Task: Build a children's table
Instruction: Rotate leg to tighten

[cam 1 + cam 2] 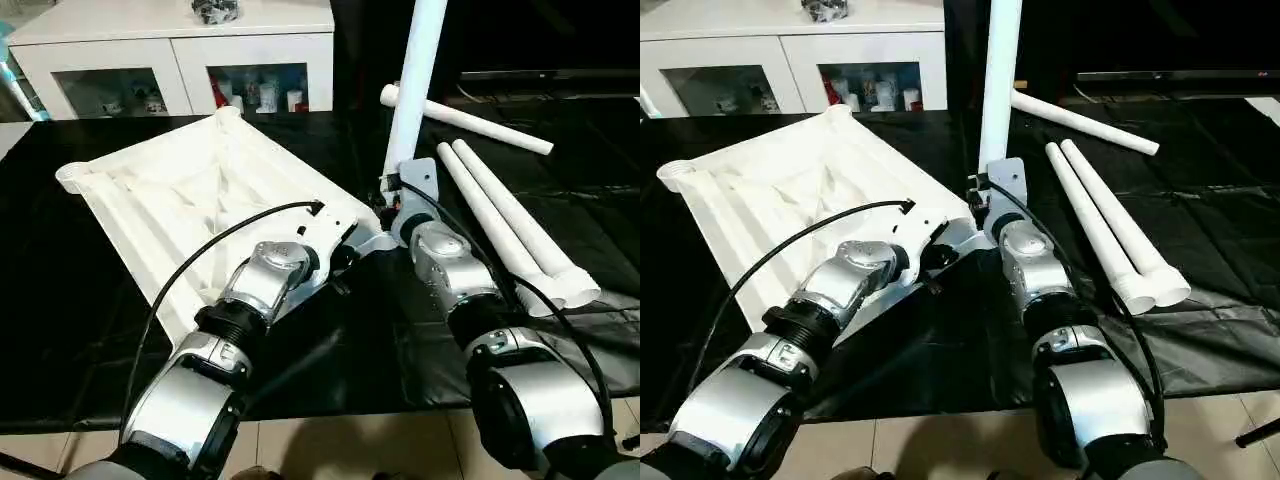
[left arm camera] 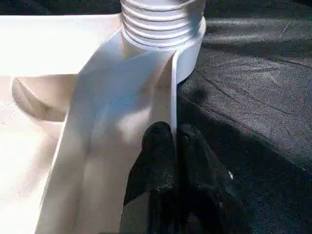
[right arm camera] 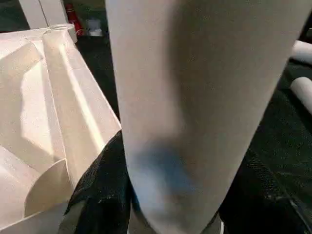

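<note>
Two grips | left gripper [image 2: 175, 146] jaws clench tabletop [image 1: 180, 190] rim (wrist view) | right gripper [image 3: 170, 195] jaws grasp upright leg [image 1: 415, 80]

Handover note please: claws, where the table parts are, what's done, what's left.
Left claw: shut on the tabletop's edge wall beside the near corner socket.
Right claw: closed around the upright leg, whose threaded end sits at that socket.
Tabletop: upside down on the black mat, ribs up.
Three spare legs: lying on the mat to the robot's right.
Done: first leg stood in its socket; how far it is screwed in cannot be told.
Left: seat it fully, then fit the other three legs.
</note>
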